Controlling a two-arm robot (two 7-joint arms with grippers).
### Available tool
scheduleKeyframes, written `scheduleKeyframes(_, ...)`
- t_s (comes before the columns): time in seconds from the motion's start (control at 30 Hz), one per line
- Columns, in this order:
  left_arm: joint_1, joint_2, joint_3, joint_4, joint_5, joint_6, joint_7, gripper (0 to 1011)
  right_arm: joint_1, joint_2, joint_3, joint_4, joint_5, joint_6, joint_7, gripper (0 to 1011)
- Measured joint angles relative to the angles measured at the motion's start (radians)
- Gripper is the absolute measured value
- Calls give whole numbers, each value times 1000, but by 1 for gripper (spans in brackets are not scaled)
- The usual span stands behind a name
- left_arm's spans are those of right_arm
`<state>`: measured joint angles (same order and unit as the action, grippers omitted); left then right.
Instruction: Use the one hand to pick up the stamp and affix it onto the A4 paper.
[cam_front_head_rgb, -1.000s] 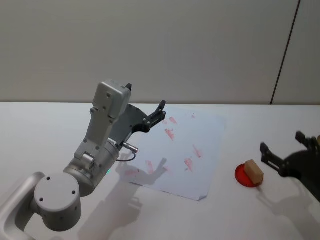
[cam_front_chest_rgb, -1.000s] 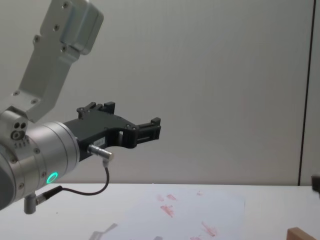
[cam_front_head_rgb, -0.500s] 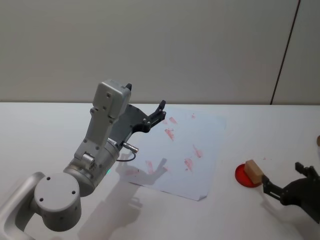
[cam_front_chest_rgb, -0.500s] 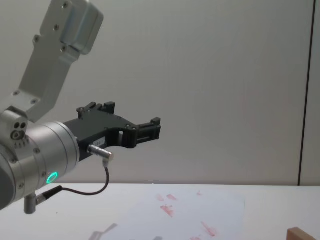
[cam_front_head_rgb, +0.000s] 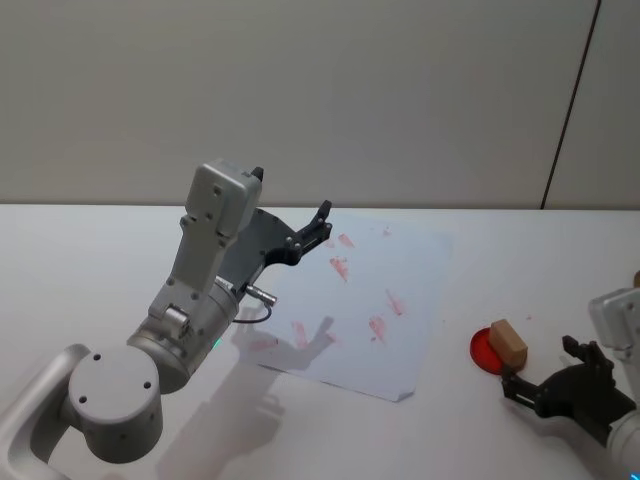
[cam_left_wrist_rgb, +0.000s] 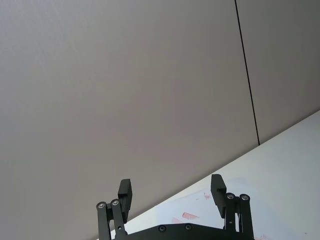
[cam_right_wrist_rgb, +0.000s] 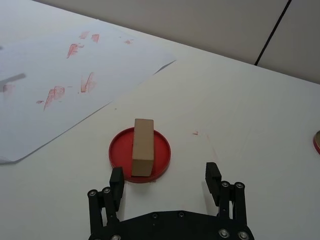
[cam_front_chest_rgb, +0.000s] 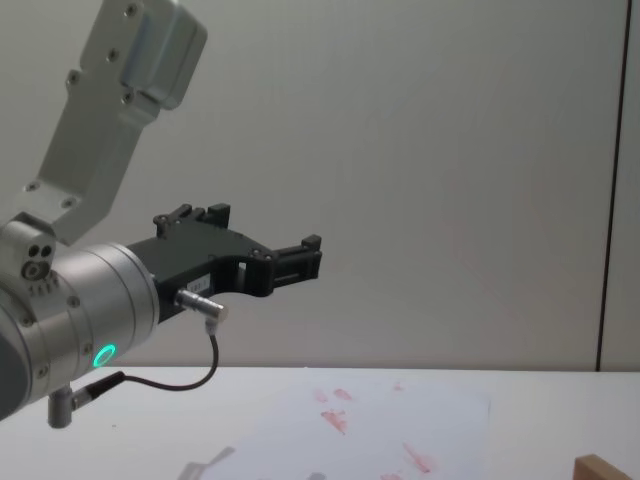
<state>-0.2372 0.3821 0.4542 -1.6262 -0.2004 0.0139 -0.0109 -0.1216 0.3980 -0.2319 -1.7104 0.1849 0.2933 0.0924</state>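
R gripper (cam_front_head_rgb: 540, 368) (cam_right_wrist_rgb: 165, 175): fingers spread wide, nothing between them; low over table (cam_front_head_rgb: 100, 260) at near-right, just short of stamp, not touching.
Stamp (cam_front_head_rgb: 507, 342) (cam_right_wrist_rgb: 143, 146) (cam_front_chest_rgb: 600, 467): lying on red disc (cam_front_head_rgb: 483, 350) (cam_right_wrist_rgb: 116, 150), right of paper; in R wrist view it sits ahead of the gap, nearer one finger.
Disc edge: near paper's closest corner but apart, strip of bare table between.
Paper (cam_front_head_rgb: 400, 270) (cam_right_wrist_rgb: 45, 65) (cam_front_chest_rgb: 400, 420): flat, mid-table, red marks across it.
L gripper (cam_front_head_rgb: 322, 225) (cam_left_wrist_rgb: 171, 184) (cam_front_chest_rgb: 305, 255): fingers spread, holding nothing; parked high over paper's left side, green ring lit.
Room: open table round the disc on right & far sides.
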Motion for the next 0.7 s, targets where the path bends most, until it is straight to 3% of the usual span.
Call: scheduleKeyframes(0.7,0,0,0,0,0,0,0,1003,37,-40,-18,59,-46,-19,17,1001)
